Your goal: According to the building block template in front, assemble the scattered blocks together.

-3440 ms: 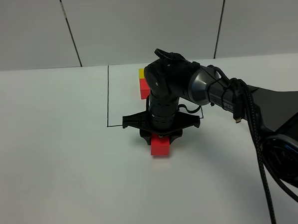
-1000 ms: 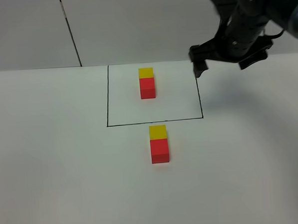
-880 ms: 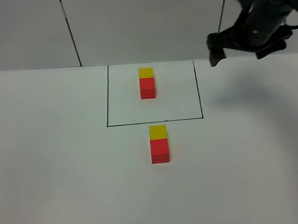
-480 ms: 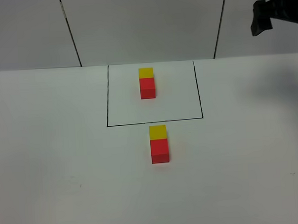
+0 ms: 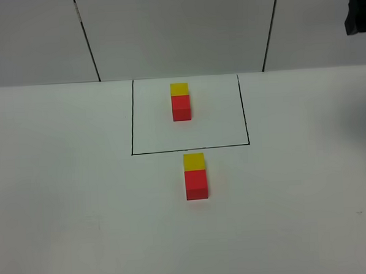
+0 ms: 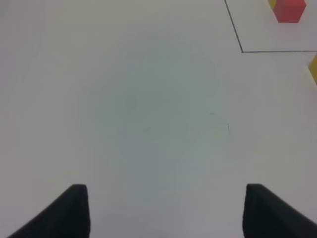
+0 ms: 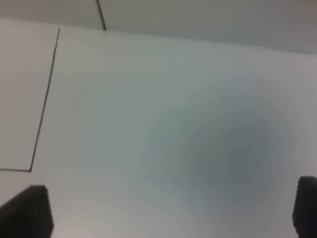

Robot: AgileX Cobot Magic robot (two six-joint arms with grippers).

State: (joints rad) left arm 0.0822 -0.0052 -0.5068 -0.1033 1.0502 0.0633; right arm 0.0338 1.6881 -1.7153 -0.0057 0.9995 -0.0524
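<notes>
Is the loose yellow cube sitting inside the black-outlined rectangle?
No. The loose yellow cube lies just outside the black-outlined rectangle, joined to the loose red cube.

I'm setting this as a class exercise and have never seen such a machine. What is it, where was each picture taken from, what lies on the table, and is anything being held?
It is a robot with two arms, each ending in a two-fingered gripper. One picture comes from a camera mounted high above the white table; the other two come from cameras on the arms' wrists, looking past the dark fingertips. On the table a black outline frames a model: a yellow cube joined to a red cube. Just outside the frame lies a matching yellow and red pair, touching. The left gripper and right gripper are both open and hold nothing.
</notes>
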